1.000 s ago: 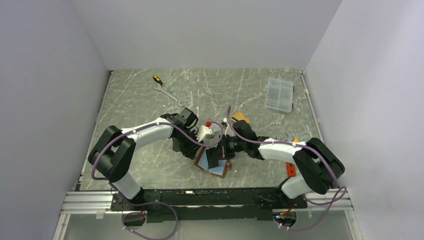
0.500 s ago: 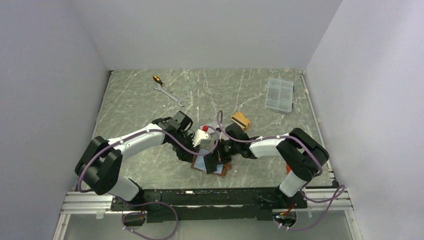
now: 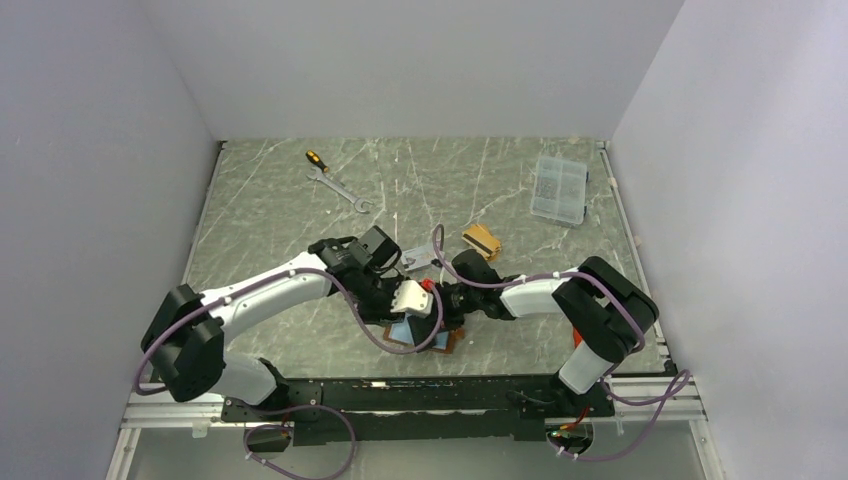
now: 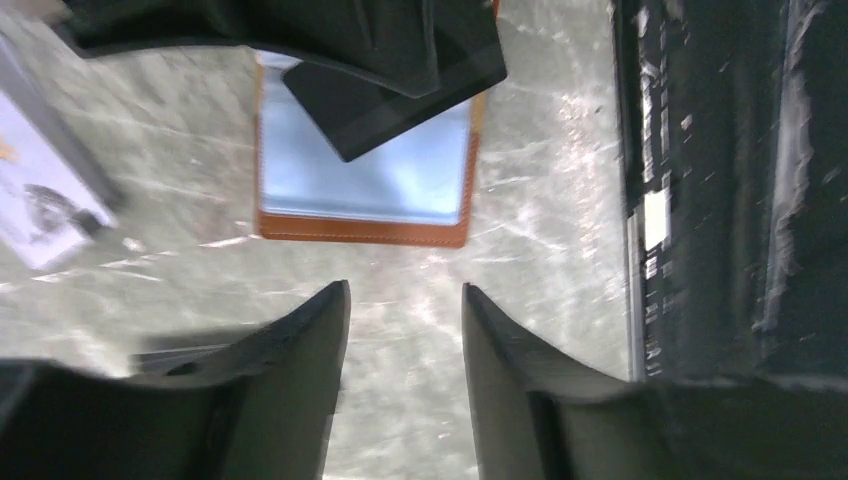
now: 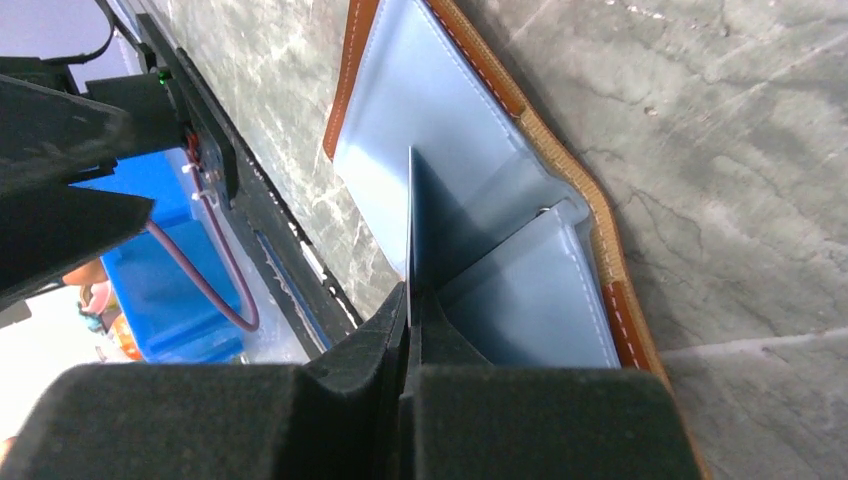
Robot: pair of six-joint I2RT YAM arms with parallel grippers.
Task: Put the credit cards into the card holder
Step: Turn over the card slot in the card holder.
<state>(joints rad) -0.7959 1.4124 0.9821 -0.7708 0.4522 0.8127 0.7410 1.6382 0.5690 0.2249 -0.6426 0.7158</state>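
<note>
The card holder [image 3: 450, 344] lies open near the table's front edge, tan leather around pale blue sleeves [image 4: 365, 185] [image 5: 430, 130]. My right gripper [image 3: 441, 311] [image 5: 408, 300] is shut on a credit card [image 5: 411, 215] that stands on edge with its lower end in the sleeves. In the left wrist view this card [image 4: 400, 95] looks dark. My left gripper [image 3: 395, 318] [image 4: 405, 295] is open just left of the holder, with only bare table between its fingers. More gold-orange credit cards [image 3: 481, 241] lie behind, and a pale one [image 3: 415, 262] [image 4: 40, 200] lies nearer.
A wrench [image 3: 342, 191] and a small screwdriver [image 3: 315, 158] lie at the back left. A clear compartment box [image 3: 560, 188] sits at the back right. The black base rail [image 4: 720, 200] runs close along the holder's near side.
My left arm has lifted its gripper a little and turned it. The right arm pulled its elbow in a second ago and has since held the card at the sleeves.
</note>
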